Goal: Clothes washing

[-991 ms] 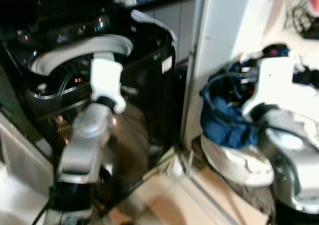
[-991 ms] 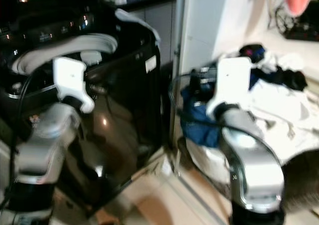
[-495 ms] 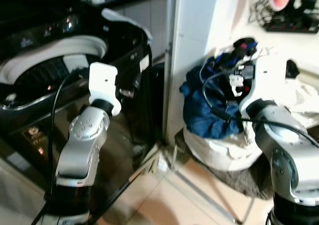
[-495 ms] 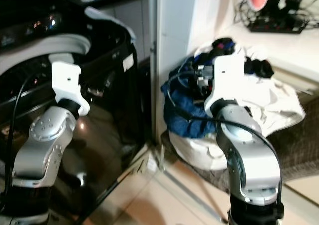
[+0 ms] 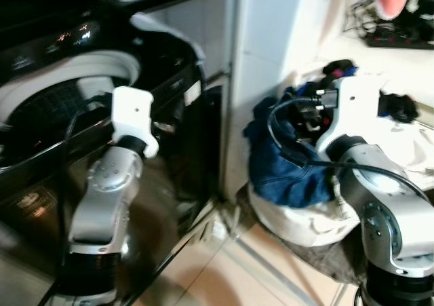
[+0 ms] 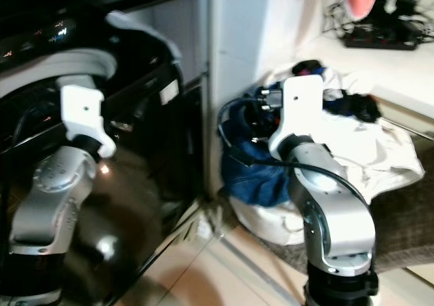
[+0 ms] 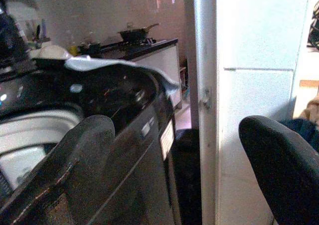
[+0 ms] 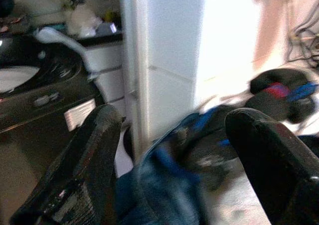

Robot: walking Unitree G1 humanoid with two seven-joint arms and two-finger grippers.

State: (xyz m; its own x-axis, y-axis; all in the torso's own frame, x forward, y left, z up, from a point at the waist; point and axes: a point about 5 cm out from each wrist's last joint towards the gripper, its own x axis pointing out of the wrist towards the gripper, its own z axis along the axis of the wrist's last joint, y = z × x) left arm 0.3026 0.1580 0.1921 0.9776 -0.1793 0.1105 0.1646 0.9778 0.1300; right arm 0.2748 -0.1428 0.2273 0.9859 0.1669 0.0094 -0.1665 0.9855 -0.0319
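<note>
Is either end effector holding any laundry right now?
No. Both are open and empty: the right end effector above the blue garment, the left end effector beside the washing machine.
</note>
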